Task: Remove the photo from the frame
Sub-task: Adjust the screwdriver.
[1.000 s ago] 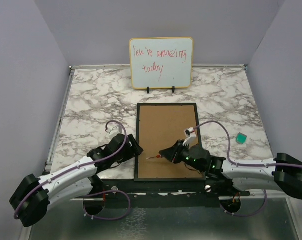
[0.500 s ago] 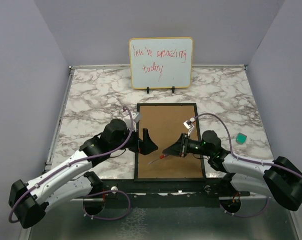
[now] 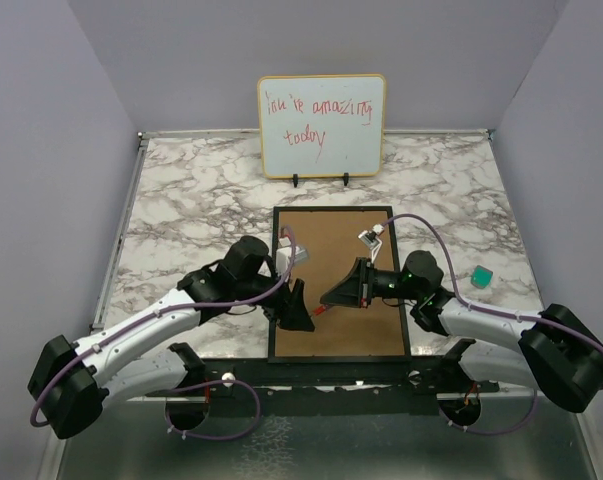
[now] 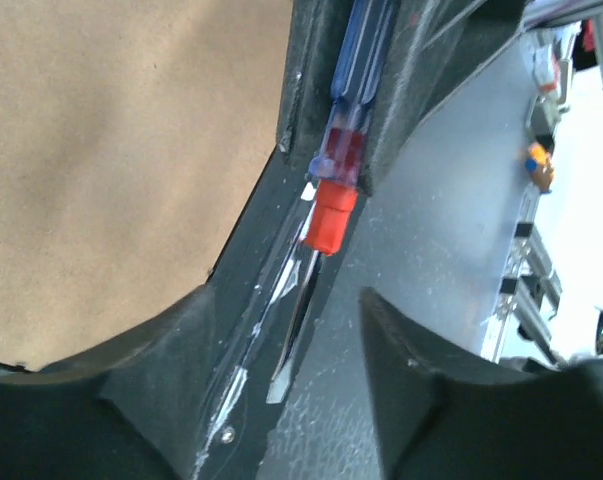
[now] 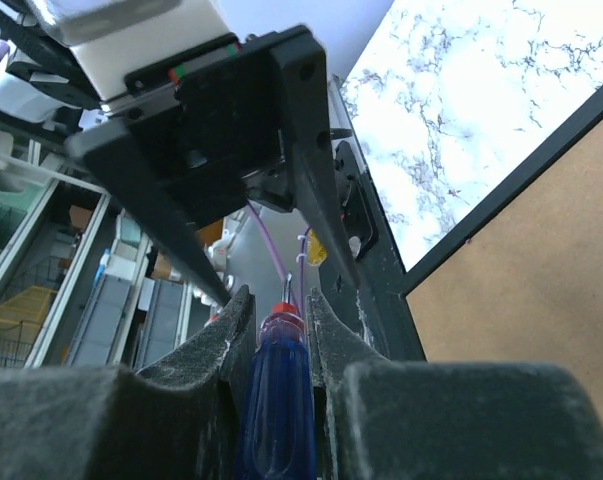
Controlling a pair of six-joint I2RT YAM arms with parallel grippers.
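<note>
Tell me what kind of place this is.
Probably a robot lab's enclosed test bench: plain grey walls box in a marble-patterned table, with shelving racks visible beyond it.

Plain lilac walls (image 3: 41, 150) enclose a marble-patterned table (image 3: 201, 190) (grey-veined white).

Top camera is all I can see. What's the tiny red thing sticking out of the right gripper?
Observer: A screwdriver with a see-through blue handle; the red bit is its collar. The right gripper is pinching the handle.
Operator: Where's the pointy end?
Observer: Its flat tip sits up in the air, between the left gripper's open fingers.
Operator: Is the other arm grabbing it too?
Observer: No. The left gripper is open, its fingers either side of the shaft, not touching.
</note>
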